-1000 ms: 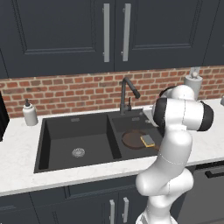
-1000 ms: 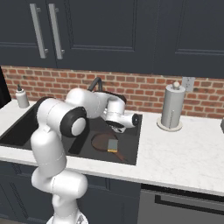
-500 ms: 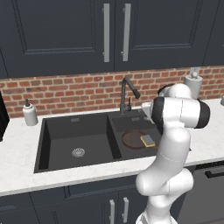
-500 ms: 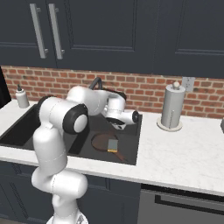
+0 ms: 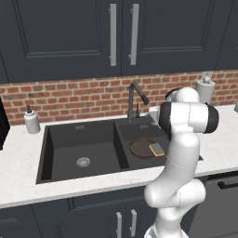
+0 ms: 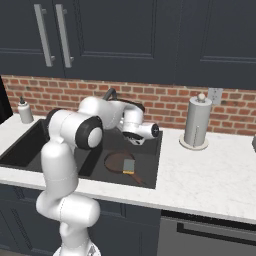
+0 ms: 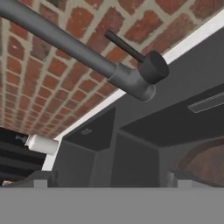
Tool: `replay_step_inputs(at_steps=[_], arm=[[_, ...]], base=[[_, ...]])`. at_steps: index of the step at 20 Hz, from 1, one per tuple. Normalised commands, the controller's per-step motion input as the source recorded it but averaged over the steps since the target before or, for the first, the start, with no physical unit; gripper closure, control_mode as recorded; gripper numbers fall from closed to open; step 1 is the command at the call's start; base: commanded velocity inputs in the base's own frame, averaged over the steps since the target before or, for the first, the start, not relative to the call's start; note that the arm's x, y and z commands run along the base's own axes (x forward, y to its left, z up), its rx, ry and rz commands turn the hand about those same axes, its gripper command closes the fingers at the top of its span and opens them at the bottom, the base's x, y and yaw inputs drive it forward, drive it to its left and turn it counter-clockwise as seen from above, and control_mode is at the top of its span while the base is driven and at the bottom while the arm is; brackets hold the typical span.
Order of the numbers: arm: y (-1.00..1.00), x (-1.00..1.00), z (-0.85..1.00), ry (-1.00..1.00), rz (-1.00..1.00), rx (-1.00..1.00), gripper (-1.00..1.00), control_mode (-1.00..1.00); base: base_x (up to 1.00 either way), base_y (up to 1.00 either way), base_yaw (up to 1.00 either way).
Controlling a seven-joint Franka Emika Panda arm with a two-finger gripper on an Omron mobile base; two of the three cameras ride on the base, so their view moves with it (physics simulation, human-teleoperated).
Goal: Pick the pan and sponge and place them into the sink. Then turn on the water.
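The dark reddish pan (image 5: 141,148) lies in the right basin of the black sink (image 5: 69,144), with the yellow sponge (image 5: 156,148) resting on its right side. From the right base view the pan (image 6: 118,161) and sponge (image 6: 129,165) sit below my gripper (image 6: 132,141), which hovers over that basin just in front of the faucet (image 5: 135,98). In the hand view the gripper (image 7: 111,179) is open and holds nothing. The faucet body (image 7: 129,83) and its thin side lever (image 7: 124,45) are close ahead. The pan's rim (image 7: 209,158) shows at the lower right. No stream runs from the spout.
A white soap dispenser (image 5: 31,121) stands on the counter left of the sink. A paper towel roll (image 6: 195,122) stands on the counter to the right. A brick wall (image 5: 83,97) runs behind the faucet, with dark cabinets above.
The hand has shifted slightly upward by the faucet. Pan and sponge have stayed where they were in the right basin.
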Motion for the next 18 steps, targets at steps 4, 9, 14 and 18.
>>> replay_step_inputs(at_steps=[4,9,14,18], arm=[[0.0,0.27,0.0,0.0,0.0,0.01,-1.0,-1.0],[0.0,0.27,0.0,0.0,0.0,0.0,-1.0,-1.0],[0.0,0.26,0.0,0.0,0.0,0.0,-1.0,-1.0],[0.0,0.24,0.0,0.0,0.0,0.0,-1.0,-1.0]], base=[[0.0,0.0,0.0],[0.0,0.0,0.0],[0.0,0.0,0.0],[0.0,0.0,0.0]])
